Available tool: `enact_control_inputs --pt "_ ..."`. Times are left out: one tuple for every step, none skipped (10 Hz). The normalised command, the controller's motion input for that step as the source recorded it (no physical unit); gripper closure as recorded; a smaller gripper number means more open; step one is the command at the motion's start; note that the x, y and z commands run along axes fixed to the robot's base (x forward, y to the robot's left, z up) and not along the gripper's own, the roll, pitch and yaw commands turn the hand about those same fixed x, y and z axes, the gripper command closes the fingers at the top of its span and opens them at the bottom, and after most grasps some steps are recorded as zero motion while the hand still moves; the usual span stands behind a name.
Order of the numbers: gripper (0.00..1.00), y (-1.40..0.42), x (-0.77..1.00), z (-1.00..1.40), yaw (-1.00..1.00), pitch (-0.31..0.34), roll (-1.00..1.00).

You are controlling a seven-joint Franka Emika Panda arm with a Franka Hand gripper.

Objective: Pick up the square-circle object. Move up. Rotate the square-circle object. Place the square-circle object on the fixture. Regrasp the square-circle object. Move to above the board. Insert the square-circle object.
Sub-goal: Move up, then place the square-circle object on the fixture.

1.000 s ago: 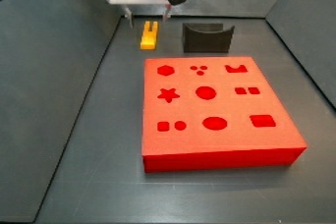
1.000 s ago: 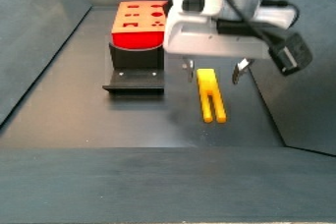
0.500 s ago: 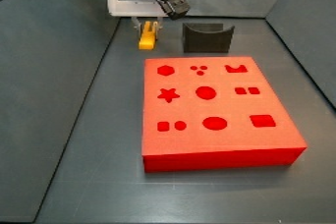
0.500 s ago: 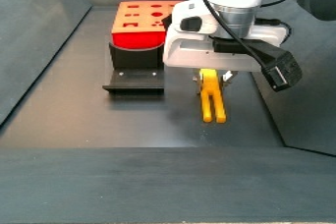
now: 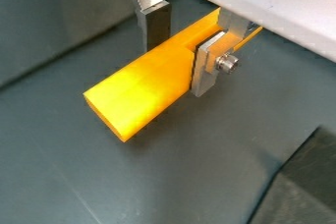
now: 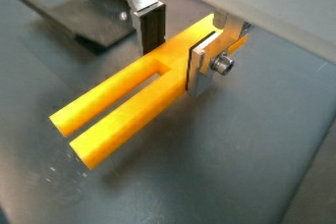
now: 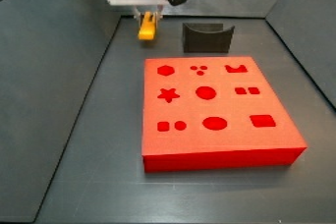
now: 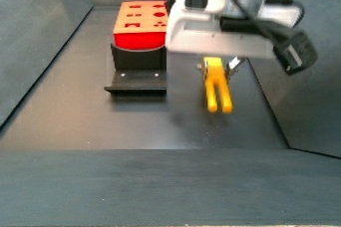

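Gripper (image 6: 178, 43) clamps the yellow square-circle object (image 6: 125, 105) near the floor's far edge.

In both wrist views the silver fingers (image 5: 210, 61) press against the object's two long sides about midway along. In a side view the fixture (image 7: 206, 37) stands just beside it, the red board (image 7: 217, 110) nearer the middle.

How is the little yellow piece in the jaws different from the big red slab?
The square-circle object is yellow, slim and long with a slot along it; the board is red, wide and thick, with many shaped holes. The object sits between the fingers of the gripper, by the fixture; the board lies flat on the floor, untouched. Both look like plain solid-coloured blocks.
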Motion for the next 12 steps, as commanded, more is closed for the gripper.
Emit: enact_control_inputs --pt "1.0 0.0 -0.01 0.2 0.0 0.048 -0.01" --pt "1.0 0.0 0.0 1.0 0.0 0.0 0.0" --pt "1.0 0.0 0.0 1.0 0.0 0.007 0.0" --pt "1.0 0.0 -0.01 1.0 0.0 0.019 -0.01" --pt "1.0 0.0 -0.01 1.0 0.0 0.022 -0.01" --pt "1.0 0.0 -0.01 1.0 0.0 0.029 -0.01" --pt "1.0 0.0 -0.02 1.0 0.0 0.033 -0.01" --pt "1.0 -0.01 -0.02 1.0 0.0 0.033 -0.01" --pt "1.0 -0.01 -0.02 0.96 0.0 0.037 -0.01" --pt "1.0 -0.01 -0.02 0.79 0.0 0.039 -0.01" --pt "1.0 0.0 -0.01 0.68 0.01 0.042 -0.02" --pt "1.0 0.0 0.0 0.44 0.01 0.057 -0.02"
